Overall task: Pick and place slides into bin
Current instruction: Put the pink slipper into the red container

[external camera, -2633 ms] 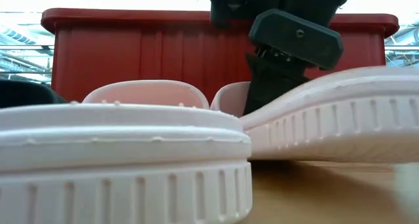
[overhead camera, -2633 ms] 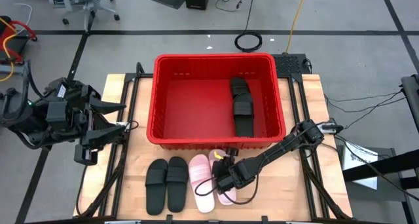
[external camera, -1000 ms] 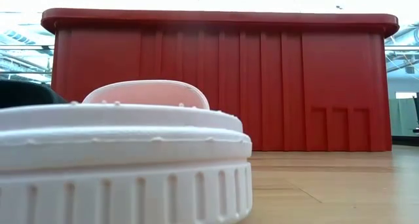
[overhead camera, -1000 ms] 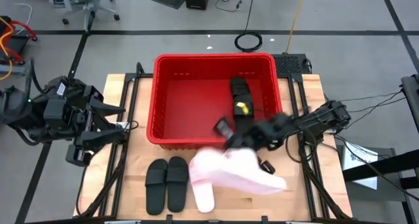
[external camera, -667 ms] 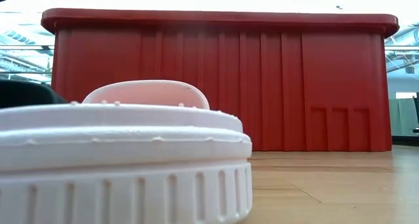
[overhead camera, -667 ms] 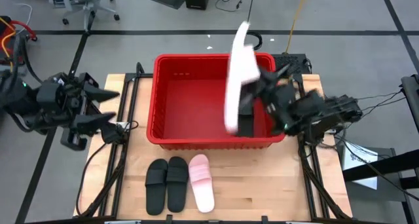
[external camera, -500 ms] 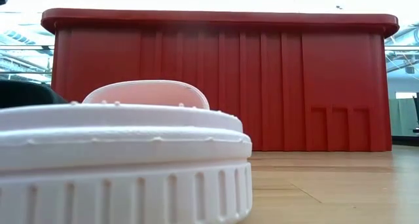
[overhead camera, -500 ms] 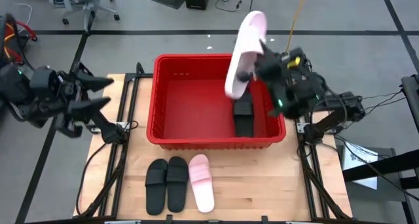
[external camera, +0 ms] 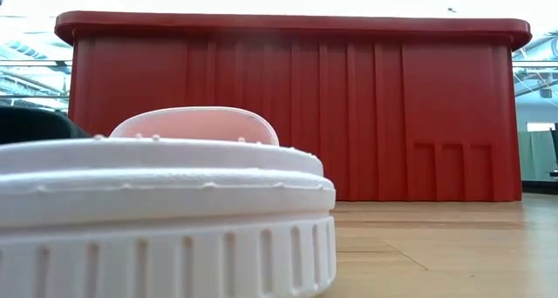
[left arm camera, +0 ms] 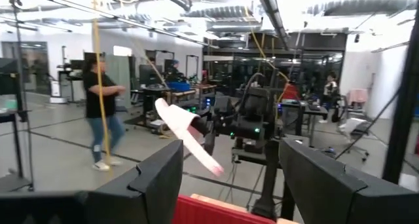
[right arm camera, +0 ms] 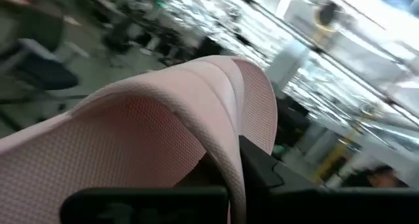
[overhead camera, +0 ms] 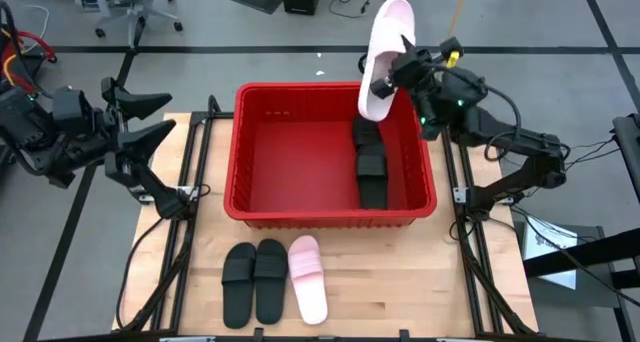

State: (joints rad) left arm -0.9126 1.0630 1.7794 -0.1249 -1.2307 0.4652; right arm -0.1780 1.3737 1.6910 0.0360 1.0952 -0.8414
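The red bin point(overhead camera: 300, 152) stands mid-table, and black slides point(overhead camera: 371, 164) lie inside it along its right wall. My right gripper point(overhead camera: 384, 84) is shut on a pale pink slide point(overhead camera: 385, 37), held high over the bin's far right corner. Two black slides point(overhead camera: 253, 280) and another pink slide point(overhead camera: 308, 290) lie flat on their soles on the table in front of the bin. My left gripper point(overhead camera: 165, 119) is open and empty, raised beside the table's left edge. Its wrist view shows the held slide point(left arm camera: 186, 137). My right gripper holds the pink slide by its wide strap point(right arm camera: 226, 112). One dark finger point(right arm camera: 262, 168) shows against the strap's outer side, and the other finger point(right arm camera: 144, 198) shows below the arch. The slide point(overhead camera: 390, 22) is lifted clear and slants about halfway up above the bin.
The low view shows the pink slide on the table point(external camera: 166, 211) close up, a black slide point(external camera: 26, 124) at its left and the bin's near wall point(external camera: 296, 106) behind. Bare wood lies to the right in front of the bin point(overhead camera: 400, 282). People show in the room beyond the table point(left arm camera: 101, 119).
My right gripper has risen from in front of the bin and swung toward the table's far edge with the pink slide. The slide has been lifted clear of the table and tipped from lying flat to a slant about halfway up. My left gripper has gone up and toward the far edge.
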